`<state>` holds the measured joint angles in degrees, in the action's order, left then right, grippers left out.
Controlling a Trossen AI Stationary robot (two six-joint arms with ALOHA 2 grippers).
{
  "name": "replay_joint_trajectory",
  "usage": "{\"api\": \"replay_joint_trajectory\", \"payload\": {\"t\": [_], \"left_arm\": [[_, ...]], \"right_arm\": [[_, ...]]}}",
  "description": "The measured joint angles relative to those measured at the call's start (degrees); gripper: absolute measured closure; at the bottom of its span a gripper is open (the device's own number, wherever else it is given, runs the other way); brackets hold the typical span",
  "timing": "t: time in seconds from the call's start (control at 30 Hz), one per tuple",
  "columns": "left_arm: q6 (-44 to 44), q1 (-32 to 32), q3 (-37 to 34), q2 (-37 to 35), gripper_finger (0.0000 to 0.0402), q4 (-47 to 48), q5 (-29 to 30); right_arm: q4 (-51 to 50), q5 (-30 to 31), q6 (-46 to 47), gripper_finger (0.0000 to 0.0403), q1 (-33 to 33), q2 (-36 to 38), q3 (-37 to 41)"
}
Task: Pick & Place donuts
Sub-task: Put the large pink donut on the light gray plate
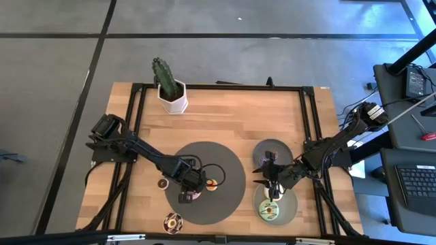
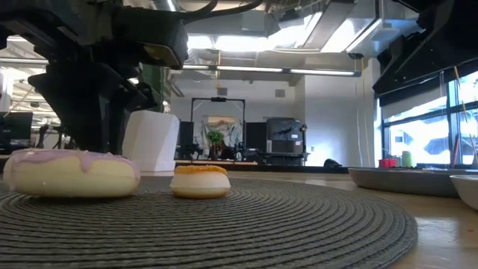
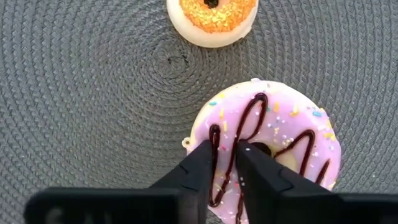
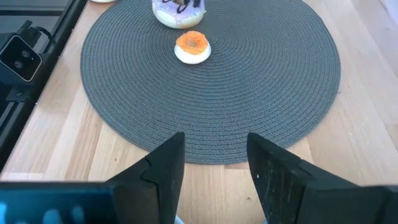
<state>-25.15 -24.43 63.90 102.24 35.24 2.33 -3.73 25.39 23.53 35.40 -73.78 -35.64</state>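
Observation:
A pink-iced donut (image 3: 280,118) with chocolate lines lies flat on the dark round mat (image 1: 221,160). My left gripper (image 3: 227,152) comes down on it from above and is shut on its ring; in the low view the donut (image 2: 71,173) rests on the mat. An orange mini donut (image 3: 211,18) sits on the mat just beside it (image 1: 212,184). My right gripper (image 4: 214,158) hangs open over the wood at the mat's right edge, near the grey plates (image 1: 272,151), with nothing between its fingers. My left gripper has the pink donut's ring (image 3: 227,134) between its two fingers, one fingertip (image 3: 252,149) at the hole and the other (image 3: 204,149) at the outer rim. The fingers point steeply down. The donut lies flat with its underside on the mat.
A pale green donut (image 1: 269,211) lies on the nearer grey plate (image 1: 289,204). A brown mini donut (image 1: 163,182) sits on the wood left of the mat, and a chocolate-topped donut (image 1: 173,221) lies near the front edge. A cactus in a white pot (image 1: 170,92) stands at the far left.

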Motion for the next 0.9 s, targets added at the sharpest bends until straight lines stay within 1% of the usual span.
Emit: {"api": "replay_joint_trajectory", "payload": {"t": [0.2, 0.3, 0.4, 0.5, 0.6, 0.7, 0.77, 0.9], "left_arm": [[1.1, 0.2, 0.1, -0.4, 0.0391, 0.3, -0.4], [0.7, 0.8, 2.3, -1.2, 0.0393, 3.1, 1.5], [0.6, 1.5, 4.8, -2.4, 0.0393, 4.3, 8.8], [0.2, 2.4, 7.0, -2.4, 0.0396, 3.7, 19.7], [-1.4, 3.7, 7.4, -2.3, 0.0395, -0.6, 31.1], [-1.3, 4.8, 7.4, -2.3, 0.0395, -5.0, 40.7], [0.5, 5.7, 7.4, -2.3, 0.0396, -7.9, 44.3], [6.1, 7.0, 7.4, -2.3, 0.0396, -14.3, 46.0]], "right_arm": [[0.2, 0.0, -1.5, 0.0228, 0.0, 0.0, 0.0], [1.9, 0.0, -1.6, 0.0228, -0.6, 0.0, 0.0], [3.9, 0.1, -3.5, 0.0228, -2.0, 0.0, 0.0], [6.0, 1.4, -8.2, 0.0228, -3.6, 0.0, 0.0], [8.6, 4.4, -13.3, 0.0228, -5.5, 0.0, 0.0], [12.2, 6.4, -19.5, 0.0228, -7.7, 0.0, 0.0], [14.7, 7.6, -24.2, 0.0228, -9.0, 0.0, 0.0], [19.2, 8.0, -31.5, 0.0218, -11.5, 0.0, 0.0]]}}
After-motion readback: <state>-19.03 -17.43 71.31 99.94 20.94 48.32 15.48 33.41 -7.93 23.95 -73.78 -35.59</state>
